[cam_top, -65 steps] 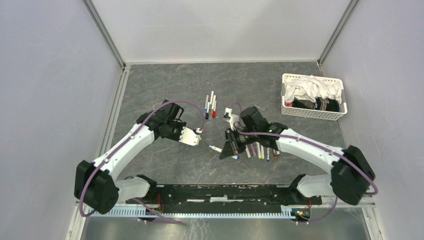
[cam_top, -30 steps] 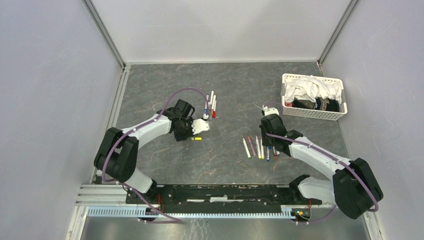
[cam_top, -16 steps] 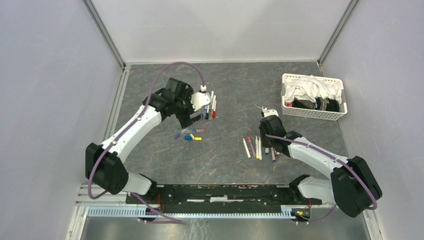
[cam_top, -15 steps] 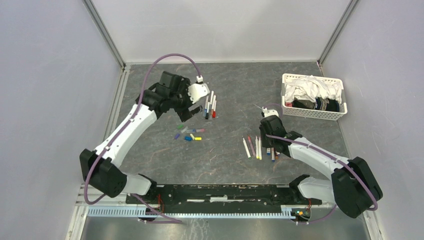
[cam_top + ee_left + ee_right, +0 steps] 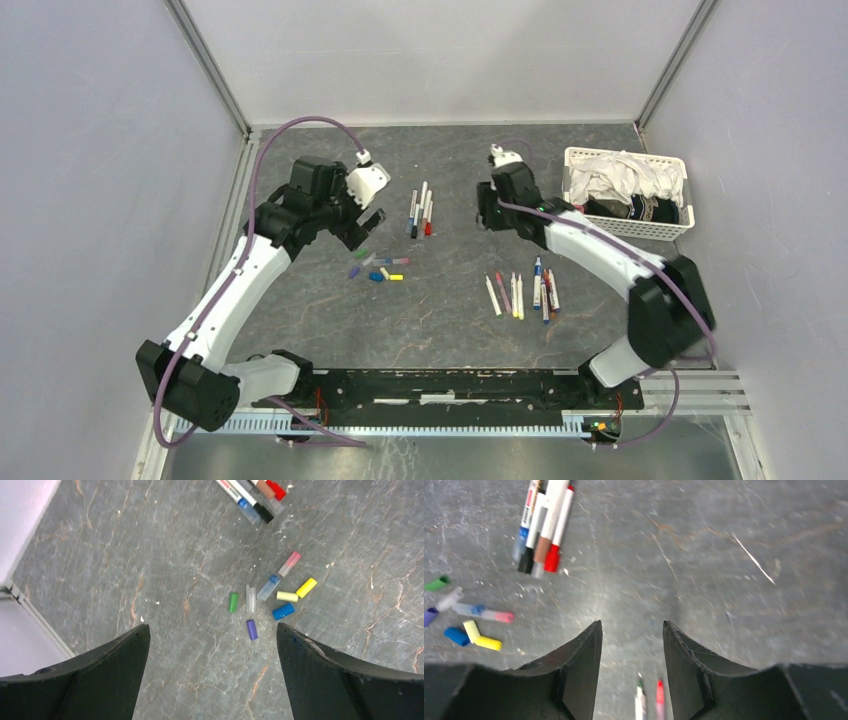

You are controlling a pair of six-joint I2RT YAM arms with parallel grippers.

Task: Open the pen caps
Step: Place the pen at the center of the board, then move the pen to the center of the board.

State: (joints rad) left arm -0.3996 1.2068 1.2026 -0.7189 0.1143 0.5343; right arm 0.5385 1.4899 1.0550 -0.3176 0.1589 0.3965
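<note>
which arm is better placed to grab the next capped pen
Right: the left gripper hangs wide open beside the capped pens; the right gripper is narrower but lower and already on its way to them.

Left hand (image 5: 212,628), right hand (image 5: 631,626), both agape

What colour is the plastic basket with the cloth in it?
The basket is white; the top external view shows it best.

white basket (image 5: 625,229) | far right on grey table (image 5: 450,330) | white cloth (image 5: 620,178) inside
</note>
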